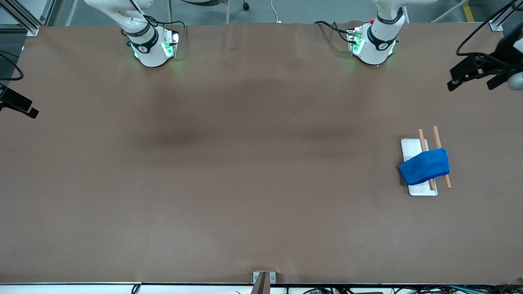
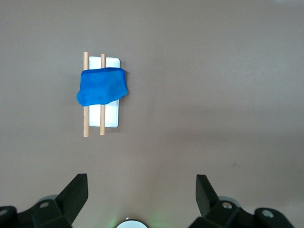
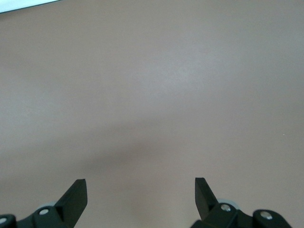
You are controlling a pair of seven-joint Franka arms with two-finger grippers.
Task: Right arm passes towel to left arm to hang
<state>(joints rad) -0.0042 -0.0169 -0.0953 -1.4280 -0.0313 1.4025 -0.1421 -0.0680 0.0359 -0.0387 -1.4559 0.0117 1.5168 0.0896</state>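
The bright blue towel point(image 1: 425, 166) point(image 2: 102, 86) lies draped across the two wooden rods point(image 1: 437, 136) point(image 2: 86, 123) of a small rack with a white base point(image 1: 408, 147) point(image 2: 110, 116), toward the left arm's end of the table. My left gripper point(image 2: 142, 190) point(image 1: 470, 85) hangs open and empty over the brown table at that end, apart from the towel. My right gripper point(image 3: 140, 190) is open and empty over bare table at the right arm's end. Only part of it shows at the edge of the front view.
The right arm's base point(image 1: 151, 45) and the left arm's base point(image 1: 374, 41) stand along the table's edge farthest from the front camera. A small metal bracket point(image 1: 264, 277) sits at the nearest edge. Brown covering point(image 1: 245, 163) spans the table.
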